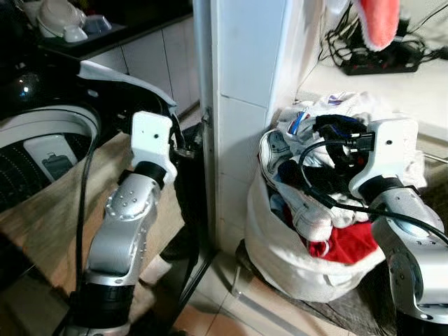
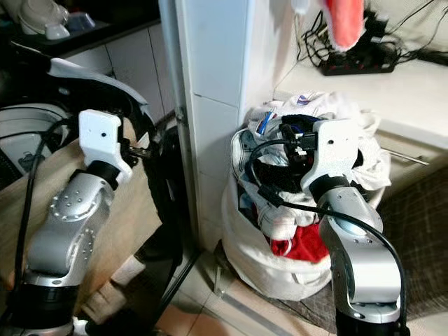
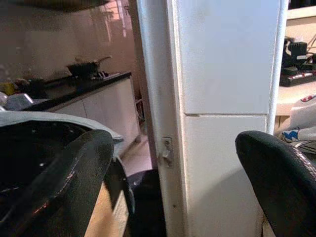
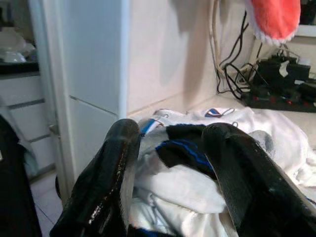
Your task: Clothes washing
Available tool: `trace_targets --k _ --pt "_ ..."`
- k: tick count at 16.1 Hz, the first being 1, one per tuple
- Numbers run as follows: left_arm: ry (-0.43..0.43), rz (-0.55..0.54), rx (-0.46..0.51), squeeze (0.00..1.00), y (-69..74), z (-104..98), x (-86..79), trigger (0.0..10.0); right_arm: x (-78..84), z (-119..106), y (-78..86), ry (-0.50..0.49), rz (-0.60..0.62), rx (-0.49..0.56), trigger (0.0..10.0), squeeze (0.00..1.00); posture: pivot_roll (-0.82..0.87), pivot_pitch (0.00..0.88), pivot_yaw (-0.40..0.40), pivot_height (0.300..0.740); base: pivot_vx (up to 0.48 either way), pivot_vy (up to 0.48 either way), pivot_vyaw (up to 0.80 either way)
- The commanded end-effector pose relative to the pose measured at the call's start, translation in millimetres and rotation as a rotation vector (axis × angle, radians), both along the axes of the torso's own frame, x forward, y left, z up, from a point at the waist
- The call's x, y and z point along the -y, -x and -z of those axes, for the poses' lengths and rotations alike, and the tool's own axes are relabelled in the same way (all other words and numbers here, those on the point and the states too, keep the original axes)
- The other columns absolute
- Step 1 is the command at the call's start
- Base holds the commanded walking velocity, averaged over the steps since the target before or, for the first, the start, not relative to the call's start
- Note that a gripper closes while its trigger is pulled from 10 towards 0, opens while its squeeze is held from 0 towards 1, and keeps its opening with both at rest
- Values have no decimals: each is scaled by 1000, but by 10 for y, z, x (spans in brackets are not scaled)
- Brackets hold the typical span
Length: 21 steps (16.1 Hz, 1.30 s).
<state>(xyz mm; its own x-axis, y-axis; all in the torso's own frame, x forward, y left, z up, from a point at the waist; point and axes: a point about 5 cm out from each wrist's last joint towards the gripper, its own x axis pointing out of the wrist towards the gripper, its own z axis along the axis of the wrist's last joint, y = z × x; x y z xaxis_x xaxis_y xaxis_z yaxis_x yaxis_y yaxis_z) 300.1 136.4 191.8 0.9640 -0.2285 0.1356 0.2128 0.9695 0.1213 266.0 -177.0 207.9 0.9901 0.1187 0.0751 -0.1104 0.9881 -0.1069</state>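
Observation:
A white laundry bag stands on a dark surface against a white tiled pillar, heaped with clothes: white pieces, a red one and a dark blue garment on top. My right gripper hovers open just over the heap, its fingers on either side of the dark blue garment without closing on it. To the left is the washing machine with its lid raised. My left gripper is open and holds nothing, between the machine and the pillar.
A wooden surface lies under my left arm. On the counter behind the bag are a power strip with tangled cables and a hanging pink cloth. Dishes sit on a dark counter at far left.

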Motion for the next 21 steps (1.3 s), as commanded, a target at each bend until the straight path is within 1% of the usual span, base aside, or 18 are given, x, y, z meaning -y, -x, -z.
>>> trace_targets --k 1,3,4,5,6,7,8,9,10,11,12,13,14,15,18,19,20,21 --pt "-4 17 10 0 12 -30 9 10000 36 -64 -11 0 4 15 10000 0 -59 0 15 740 0 0 0" --pt "-4 21 5 0 7 -28 13 10000 61 -92 -30 8 0 19 10000 0 -54 0 15 740 0 0 0" --pt "-5 26 0 0 6 -28 16 10000 58 -100 -35 7 -60 -3 10000 0 -50 0 14 740 0 0 0" --pt "-13 34 -4 0 4 -28 17 10000 35 -110 -16 12 -164 -30 10000 0 -49 0 15 740 0 0 0" --pt "-23 47 -8 0 2 -29 21 10000 67 -79 -12 39 -193 -96 10000 0 -49 0 17 740 0 0 0" --pt "-29 114 -12 0 27 -27 65 10000 152 -19 12 135 -227 -185 10000 0 -49 0 18 740 0 0 0" --pt "-51 209 -26 0 63 -19 124 10000 267 -51 13 184 -230 -203 10000 1000 -53 0 23 740 0 0 0" --pt "-74 284 -40 0 94 -10 168 10000 357 -114 -3 178 -218 -198 10000 1000 -54 0 23 740 0 0 0" --pt "-86 345 -56 0 118 -4 199 10000 437 -172 -10 200 -214 -208 10000 1000 -58 0 26 740 0 0 0" --pt "-111 371 -66 0 126 -1 207 10000 488 -202 1 232 -225 -232 10000 1000 -58 0 27 740 0 0 0" --pt "-122 367 -65 0 119 -3 198 10000 565 -237 -3 299 -194 -240 10000 1000 -61 0 30 740 0 0 0" --pt "-112 356 -60 0 100 -12 193 10000 694 -301 -55 340 -99 -205 10000 1000 -64 0 32 740 0 0 0" --pt "-105 356 -60 0 92 -20 196 10000 786 -334 -100 333 -29 -181 10000 1000 -66 0 35 740 0 0 0" --pt "-95 385 -61 0 99 -39 235 10000 855 -330 -155 329 -6 -174 10000 1000 -64 0 36 740 0 0 0" --pt "-29 493 -87 0 159 -87 323 10000 953 -242 -273 320 -33 -214 10000 1000 -69 0 45 740 0 0 0" --pt "-20 508 -90 0 156 -102 334 10000 980 -197 -382 260 -62 -221 10000 1000 -75 0 61 740 0 0 0" --pt "-30 501 -85 0 133 -110 333 10000 1008 -157 -496 230 -83 -216 10000 1000 -78 0 67 740 0 0 0" --pt "-32 501 -84 0 127 -111 335 10000 1033 -140 -538 224 -79 -218 10000 1000 -78 0 69 740 0 0 0"
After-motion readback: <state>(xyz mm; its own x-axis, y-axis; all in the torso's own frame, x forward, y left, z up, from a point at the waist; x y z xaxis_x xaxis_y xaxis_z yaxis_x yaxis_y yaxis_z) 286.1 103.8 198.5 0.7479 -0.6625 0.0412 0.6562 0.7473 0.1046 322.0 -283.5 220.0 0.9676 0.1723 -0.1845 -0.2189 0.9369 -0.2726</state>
